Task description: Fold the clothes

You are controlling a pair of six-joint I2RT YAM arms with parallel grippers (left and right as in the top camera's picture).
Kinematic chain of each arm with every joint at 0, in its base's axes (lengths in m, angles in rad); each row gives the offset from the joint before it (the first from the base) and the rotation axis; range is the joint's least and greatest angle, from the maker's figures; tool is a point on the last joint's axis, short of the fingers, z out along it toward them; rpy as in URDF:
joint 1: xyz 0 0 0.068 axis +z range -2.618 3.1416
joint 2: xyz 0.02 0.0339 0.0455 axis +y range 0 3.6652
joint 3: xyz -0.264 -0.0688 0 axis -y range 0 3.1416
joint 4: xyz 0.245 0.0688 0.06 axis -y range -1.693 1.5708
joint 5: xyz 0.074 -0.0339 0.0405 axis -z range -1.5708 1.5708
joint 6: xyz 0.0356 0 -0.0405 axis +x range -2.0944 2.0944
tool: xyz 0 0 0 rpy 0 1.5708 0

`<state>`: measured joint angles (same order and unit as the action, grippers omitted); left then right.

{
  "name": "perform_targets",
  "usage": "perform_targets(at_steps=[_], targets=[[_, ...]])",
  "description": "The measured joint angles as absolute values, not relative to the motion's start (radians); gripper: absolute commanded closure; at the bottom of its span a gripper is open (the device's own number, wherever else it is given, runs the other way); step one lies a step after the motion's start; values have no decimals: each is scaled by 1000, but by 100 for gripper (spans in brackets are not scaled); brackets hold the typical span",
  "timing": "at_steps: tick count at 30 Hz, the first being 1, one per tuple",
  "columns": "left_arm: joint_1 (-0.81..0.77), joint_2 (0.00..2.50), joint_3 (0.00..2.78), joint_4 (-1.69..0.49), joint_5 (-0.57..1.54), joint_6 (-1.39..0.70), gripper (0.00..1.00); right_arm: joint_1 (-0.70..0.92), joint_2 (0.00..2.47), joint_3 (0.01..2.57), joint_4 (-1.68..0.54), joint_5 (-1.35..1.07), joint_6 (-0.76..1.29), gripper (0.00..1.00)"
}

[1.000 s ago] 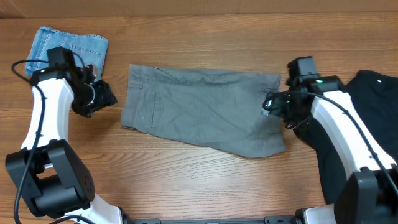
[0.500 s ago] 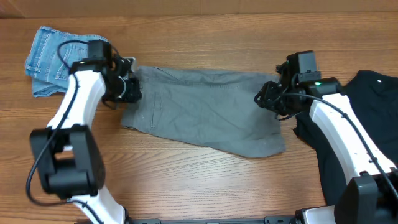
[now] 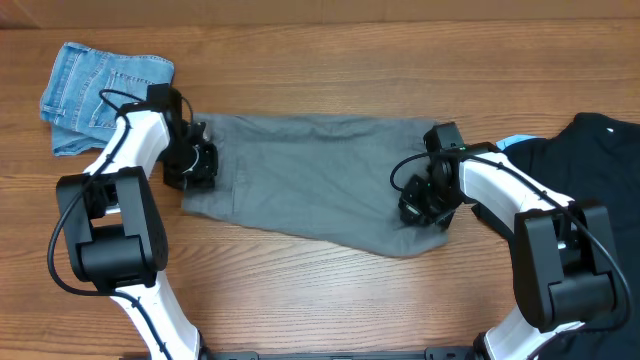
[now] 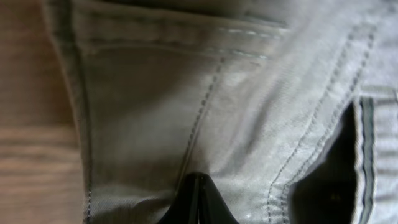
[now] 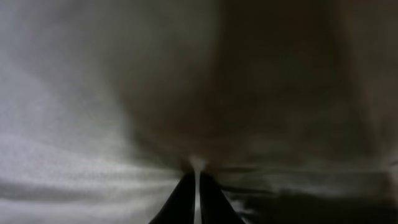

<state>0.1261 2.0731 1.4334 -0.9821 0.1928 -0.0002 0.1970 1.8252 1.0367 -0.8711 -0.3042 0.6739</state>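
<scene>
The clothes, a pair of grey-olive shorts (image 3: 310,180), lie flat and crosswise on the wooden table (image 3: 330,300). My left gripper (image 3: 195,165) is down on their left end, shut with cloth pinched at its tips. The left wrist view shows those closed tips (image 4: 198,186) pressed into stitched grey fabric (image 4: 155,93) beside a dark pocket opening (image 4: 329,180). At the right end of the shorts my right gripper (image 3: 418,205) is shut too. In the right wrist view a thin pale fold of cloth (image 5: 93,93) runs between its fingers (image 5: 196,186).
A folded light-blue denim piece (image 3: 100,85) lies at the back left, just behind the left arm. A black garment (image 3: 590,190) is heaped at the right edge, close to the right arm.
Both grippers have closed and dropped onto the ends of the shorts. The left one came in from the left; the right one moved down and slightly left. The cloth has bunched a little at both ends.
</scene>
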Motion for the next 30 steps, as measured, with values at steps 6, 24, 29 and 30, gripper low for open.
perform_targets(at_steps=[6,24,29,30], targets=[[191,2051,1433,-1027,157,-36,96,197,1822,1049,-972,-210,752,92],[-26,1879,1431,-750,423,113,76,178,1785,1352,-822,-237,595,73],[-61,1952,1431,-640,352,84,78,183,1817,1349,-757,-259,638,74],[-56,1969,1431,-627,327,68,78,185,1827,1347,-738,-260,648,74]])
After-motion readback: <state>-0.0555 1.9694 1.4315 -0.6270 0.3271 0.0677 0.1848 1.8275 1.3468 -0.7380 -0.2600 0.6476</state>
